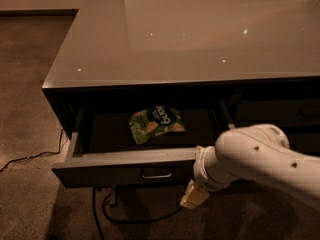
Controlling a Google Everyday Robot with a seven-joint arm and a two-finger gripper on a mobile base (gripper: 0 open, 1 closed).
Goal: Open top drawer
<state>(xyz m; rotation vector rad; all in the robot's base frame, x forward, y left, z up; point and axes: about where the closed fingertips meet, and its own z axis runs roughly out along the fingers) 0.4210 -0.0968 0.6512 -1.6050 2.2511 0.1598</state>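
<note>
The top drawer (112, 170) of the dark cabinet stands pulled out toward me, with a small metal pull (156, 174) at the middle of its dark front. A green snack bag (155, 123) lies inside it. My white arm reaches in from the right. My gripper (194, 196) hangs below and to the right of the pull, at the drawer front, pointing down toward the floor.
The cabinet has a glossy grey top (200, 34). Another dark drawer front (280, 111) is to the right. Black cables (125, 216) run over the floor under the drawer, and one (25, 159) trails off to the left.
</note>
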